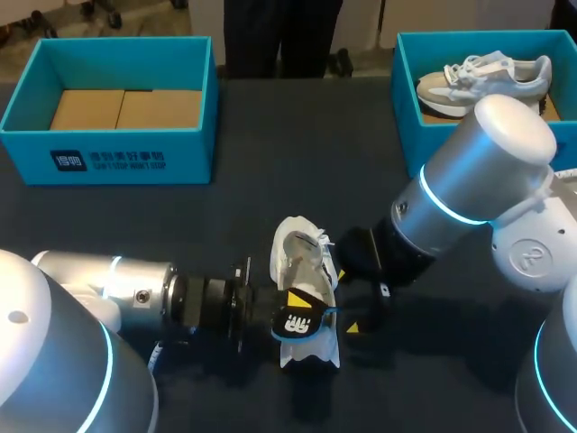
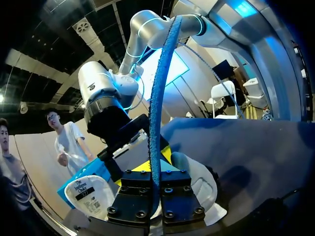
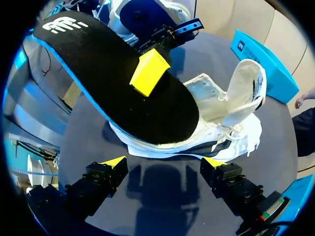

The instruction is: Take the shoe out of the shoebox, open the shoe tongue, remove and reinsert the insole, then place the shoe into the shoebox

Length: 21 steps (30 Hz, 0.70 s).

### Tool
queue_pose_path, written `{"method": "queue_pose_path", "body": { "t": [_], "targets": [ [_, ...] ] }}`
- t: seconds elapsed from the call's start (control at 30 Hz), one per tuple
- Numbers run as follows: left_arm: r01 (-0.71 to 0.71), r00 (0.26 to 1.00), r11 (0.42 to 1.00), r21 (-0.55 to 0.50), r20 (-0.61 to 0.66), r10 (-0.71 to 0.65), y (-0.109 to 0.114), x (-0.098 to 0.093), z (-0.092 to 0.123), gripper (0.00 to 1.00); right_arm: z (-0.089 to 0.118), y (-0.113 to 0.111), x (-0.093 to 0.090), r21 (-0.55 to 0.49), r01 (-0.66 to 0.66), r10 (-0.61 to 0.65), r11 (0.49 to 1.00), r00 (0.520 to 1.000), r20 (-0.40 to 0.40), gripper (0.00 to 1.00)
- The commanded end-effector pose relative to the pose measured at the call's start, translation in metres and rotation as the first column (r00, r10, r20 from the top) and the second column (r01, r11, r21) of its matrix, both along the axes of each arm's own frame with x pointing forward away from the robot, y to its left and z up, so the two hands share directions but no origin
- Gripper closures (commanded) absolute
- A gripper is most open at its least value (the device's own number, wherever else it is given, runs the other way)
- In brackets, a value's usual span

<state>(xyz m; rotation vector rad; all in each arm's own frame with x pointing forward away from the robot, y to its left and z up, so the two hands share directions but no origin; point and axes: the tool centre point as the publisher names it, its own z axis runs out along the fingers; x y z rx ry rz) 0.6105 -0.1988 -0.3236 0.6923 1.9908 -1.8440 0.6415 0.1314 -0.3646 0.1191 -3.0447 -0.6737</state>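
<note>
The left gripper (image 1: 297, 302) clamped the black insole (image 3: 123, 83), its front end at the white sneaker's (image 1: 302, 253) opened mouth near the tabletop's middle, roughly lengthwise along it. The right gripper (image 3: 165, 162) hung released just beside the sneaker.

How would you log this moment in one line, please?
left gripper: shut on insole | right gripper: open, facing shoe | shoe: on table, tongue open
</note>
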Motion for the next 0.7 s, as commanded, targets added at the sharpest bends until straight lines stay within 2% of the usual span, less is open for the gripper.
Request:
{"method": "queue_pose_path", "body": {
  "t": [0.03, 0.7],
  "targets": [
    [-0.008, 1.000, 1.000, 0.010, 0.006, 0.008, -0.006, 0.002, -0.007, 1.00, -0.001, 0.001, -0.001, 0.001, 0.000, 0.000, 1.000, 1.000, 0.001, 0.00],
    [-0.076, 0.995, 0.992, 0.102, 0.076, 0.068, -0.009, 0.024, -0.026, 1.00, -0.001, 0.001, -0.001, 0.001, 0.000, 0.000, 1.000, 1.000, 0.001, 0.00]
  ]
}}
